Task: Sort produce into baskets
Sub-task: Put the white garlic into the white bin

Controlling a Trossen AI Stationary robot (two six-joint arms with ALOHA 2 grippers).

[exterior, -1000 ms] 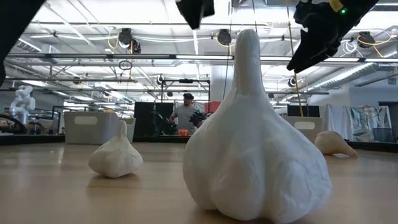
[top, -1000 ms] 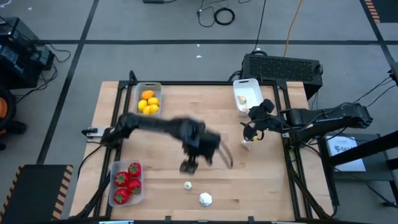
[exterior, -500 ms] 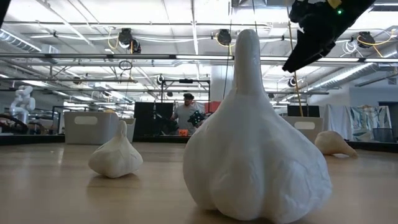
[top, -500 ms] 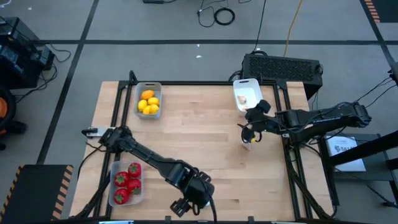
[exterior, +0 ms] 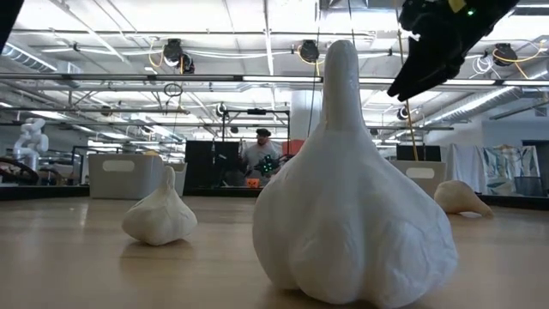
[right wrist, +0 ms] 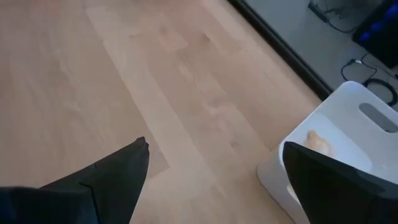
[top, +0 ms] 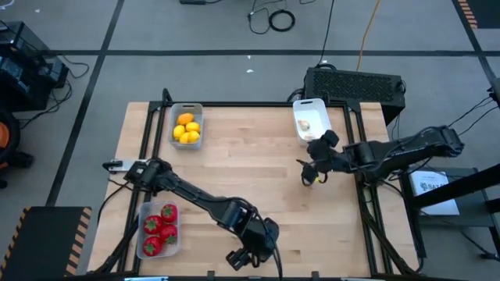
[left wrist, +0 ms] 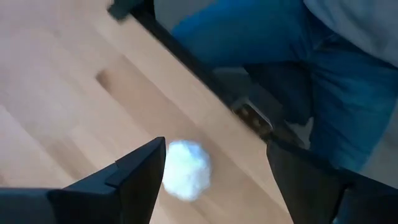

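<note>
Two whitish garlic bulbs stand on their bases near the table's front edge, a big-looking one (exterior: 352,189) and a smaller one (exterior: 160,215). A third (exterior: 463,197) lies at the right. My left gripper (top: 246,256) is open over the front edge and hides the front bulbs from above. In the left wrist view one bulb (left wrist: 185,169) lies between its fingers (left wrist: 214,149), close to one finger. My right gripper (top: 310,170) is open and empty (right wrist: 214,146), above the table near the white basket (top: 308,121).
The grey basket (top: 187,125) at the far left holds yellow-orange pieces. The clear basket (top: 158,229) at the near left holds red ones. The white basket (right wrist: 348,137) holds two whitish pieces (right wrist: 317,142). A person's blue-trousered legs (left wrist: 261,50) stand just beyond the table's front edge.
My left arm has swung fast from the middle of the table toward the near edge and now stands over the garlic bulbs there. The bulbs have stayed where they were.
</note>
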